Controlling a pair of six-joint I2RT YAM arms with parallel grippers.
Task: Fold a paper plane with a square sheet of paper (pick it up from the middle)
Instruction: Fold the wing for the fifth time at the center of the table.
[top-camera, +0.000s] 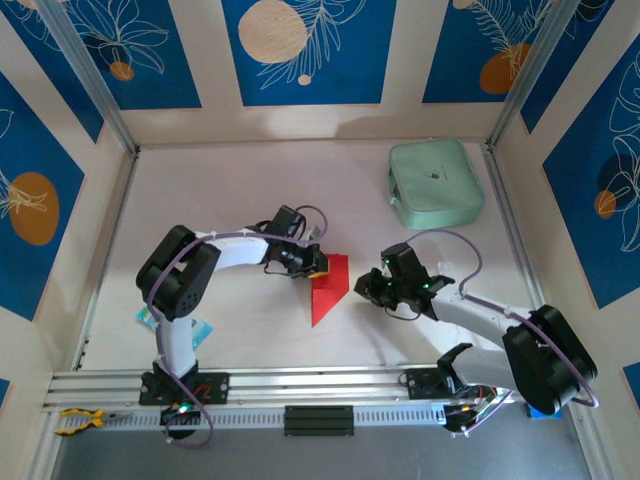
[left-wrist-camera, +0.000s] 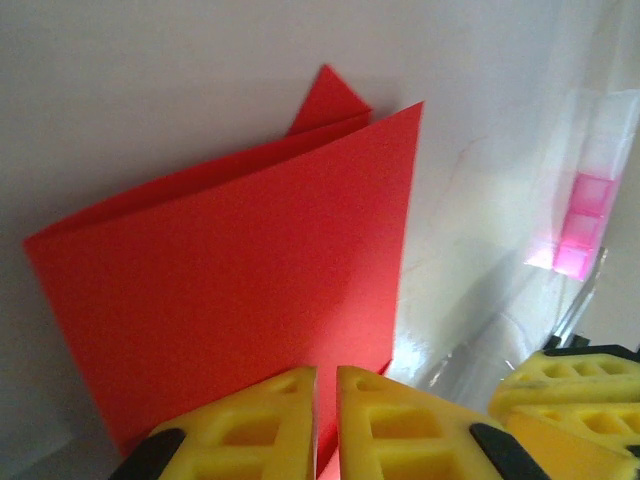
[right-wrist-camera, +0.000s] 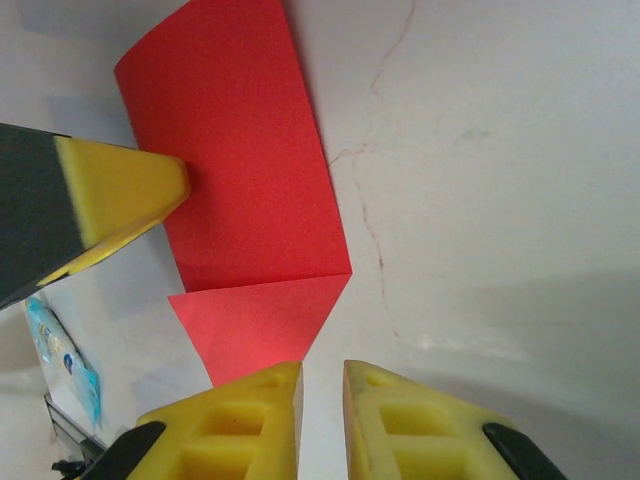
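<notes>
Red sheet of paper (top-camera: 330, 288) is thin, floppy and slidey on the desk (top-camera: 250, 180), so left hand (left-wrist-camera: 326, 385) is closing over one edge while right hand (right-wrist-camera: 322, 378) sits part open, empty, beside its pointed corner.

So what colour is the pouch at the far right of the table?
The pouch is mint green, clearest in the top external view.

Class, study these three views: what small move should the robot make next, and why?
Probably ease the right end effector forward onto the folded triangular corner of the square sheet of paper, pinning it. It sits, nearly closed, just short of that corner, while the left end effector is closing over another edge.
</notes>
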